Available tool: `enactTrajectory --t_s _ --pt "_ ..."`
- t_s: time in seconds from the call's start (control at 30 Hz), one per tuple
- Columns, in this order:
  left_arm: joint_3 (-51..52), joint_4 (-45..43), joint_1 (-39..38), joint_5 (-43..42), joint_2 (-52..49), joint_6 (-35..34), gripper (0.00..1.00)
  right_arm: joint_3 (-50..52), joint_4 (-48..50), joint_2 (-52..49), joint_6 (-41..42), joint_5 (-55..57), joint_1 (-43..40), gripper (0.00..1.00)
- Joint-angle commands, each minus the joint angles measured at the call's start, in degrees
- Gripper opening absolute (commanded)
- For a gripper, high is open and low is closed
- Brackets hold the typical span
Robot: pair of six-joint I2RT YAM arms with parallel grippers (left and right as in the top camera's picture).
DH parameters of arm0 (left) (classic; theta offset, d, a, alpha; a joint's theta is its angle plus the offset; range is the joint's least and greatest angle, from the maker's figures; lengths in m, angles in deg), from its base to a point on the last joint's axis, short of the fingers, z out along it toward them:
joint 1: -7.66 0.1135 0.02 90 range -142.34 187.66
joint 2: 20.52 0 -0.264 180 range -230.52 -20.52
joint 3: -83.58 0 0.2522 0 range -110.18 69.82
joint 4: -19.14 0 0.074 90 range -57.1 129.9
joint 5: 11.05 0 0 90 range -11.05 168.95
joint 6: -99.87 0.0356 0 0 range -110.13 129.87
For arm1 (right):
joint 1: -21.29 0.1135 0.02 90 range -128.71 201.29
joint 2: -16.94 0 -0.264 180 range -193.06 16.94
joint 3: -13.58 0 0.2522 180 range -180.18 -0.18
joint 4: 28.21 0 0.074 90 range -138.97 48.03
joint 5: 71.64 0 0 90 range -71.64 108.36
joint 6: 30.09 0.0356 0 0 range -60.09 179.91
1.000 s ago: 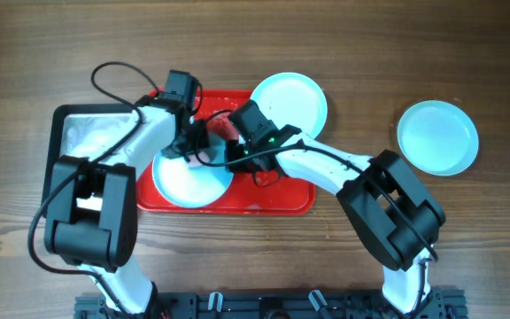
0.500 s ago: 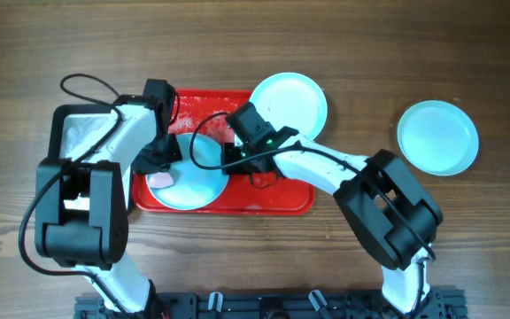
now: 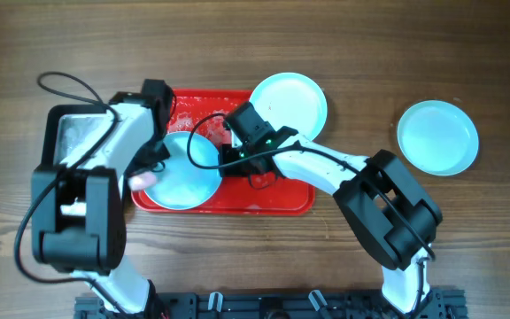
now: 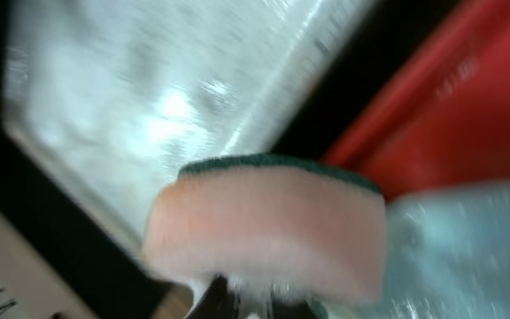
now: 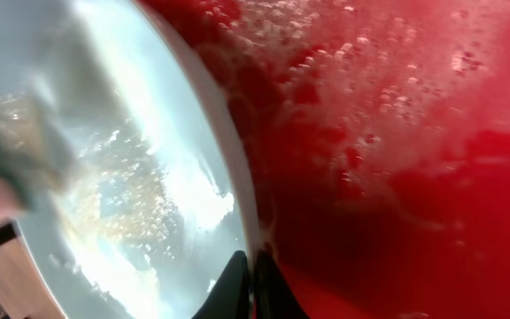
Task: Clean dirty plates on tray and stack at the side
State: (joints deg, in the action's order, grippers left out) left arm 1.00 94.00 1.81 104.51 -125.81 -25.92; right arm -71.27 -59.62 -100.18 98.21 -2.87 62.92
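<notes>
The wet plate [image 3: 189, 170] lies on the left half of the red tray [image 3: 273, 200], its right rim pinched by the right claw [image 3: 229, 158], while the left claw [image 3: 151, 170] pinches a pink sponge [image 4: 264, 226] at its left edge.

red rectangular plastic tray [image 3: 282, 198]: wet | round pale turquoise plate [image 3: 184, 177]: on it (sudsy) | second plate [image 3: 289, 99]: overlapping its rim | third plate [image 3: 437, 137]: apart
</notes>
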Motion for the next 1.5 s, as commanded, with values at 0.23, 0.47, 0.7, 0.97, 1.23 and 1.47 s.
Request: enactTrajectory --t_s 0.23,0.47,0.7,0.97,1.23,1.47 --pt "-5.14 2.82 -1.18 1.84 11.82 -2.19 0.04 2.29 -2.14 -2.99 -0.79 4.57 -1.09 0.04" --pt "-5.14 2.8 -1.18 -3.93 12.61 -1.97 0.04 -1.07 -5.88 -1.68 -5.2 2.95 -1.11 0.04" --pt "-5.14 2.6 -1.18 -7.48 12.61 -1.97 0.04 -4.85 -15.21 8.57 -7.61 14.43 -1.09 0.04" --pt "-5.11 -0.76 -1.18 -19.78 12.61 3.58 0.04 -4.85 -19.93 26.58 -12.96 33.03 -0.94 0.04" --pt "-5.07 -2.6 -1.16 -26.64 12.61 4.11 0.04 -4.87 -20.11 31.93 -23.39 63.21 4.26 0.04" --pt "-5.05 -2.84 -1.16 -28.28 12.59 5.68 0.04 -4.85 -12.68 31.1 -33.31 77.83 11.67 0.05"
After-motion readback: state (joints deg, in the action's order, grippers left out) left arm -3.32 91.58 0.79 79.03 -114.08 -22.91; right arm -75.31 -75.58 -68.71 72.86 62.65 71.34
